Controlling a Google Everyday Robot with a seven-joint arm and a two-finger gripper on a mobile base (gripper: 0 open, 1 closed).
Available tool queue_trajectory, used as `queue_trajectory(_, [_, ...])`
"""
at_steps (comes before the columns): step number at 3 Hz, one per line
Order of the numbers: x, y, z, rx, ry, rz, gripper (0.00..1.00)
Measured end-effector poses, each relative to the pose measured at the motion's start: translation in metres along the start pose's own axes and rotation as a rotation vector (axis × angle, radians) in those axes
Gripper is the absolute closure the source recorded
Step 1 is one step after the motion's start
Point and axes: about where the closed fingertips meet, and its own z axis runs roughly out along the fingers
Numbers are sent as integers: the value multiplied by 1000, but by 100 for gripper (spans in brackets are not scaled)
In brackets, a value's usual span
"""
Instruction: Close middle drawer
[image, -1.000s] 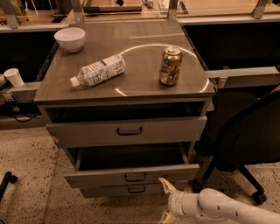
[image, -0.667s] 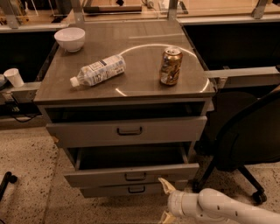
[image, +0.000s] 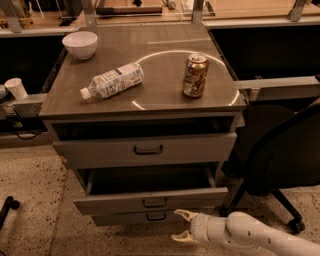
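Note:
The middle drawer (image: 150, 201) of the gray cabinet is pulled out, its dark inside showing above a long flat front with a small dark bar pull (image: 155, 202). The top drawer (image: 145, 149) is also slightly out. The bottom drawer front (image: 145, 217) sits just under the middle one. My gripper (image: 182, 226) is at the lower right, low in front of the cabinet, below and right of the middle drawer's pull. Its two pale fingers are spread open and hold nothing.
On the cabinet top stand a white bowl (image: 80, 44), a lying plastic bottle (image: 113, 80) and a brown can (image: 195, 75). A black office chair (image: 285, 150) stands right of the cabinet. A white cup (image: 16, 88) sits on a ledge at left. The floor is speckled.

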Motion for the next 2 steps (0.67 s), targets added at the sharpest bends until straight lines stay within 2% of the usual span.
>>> queue_trajectory(1, [7,-10,-17,41,-2,11,65])
queue_trajectory(2, [16,-32,-8,80,33,34,89])
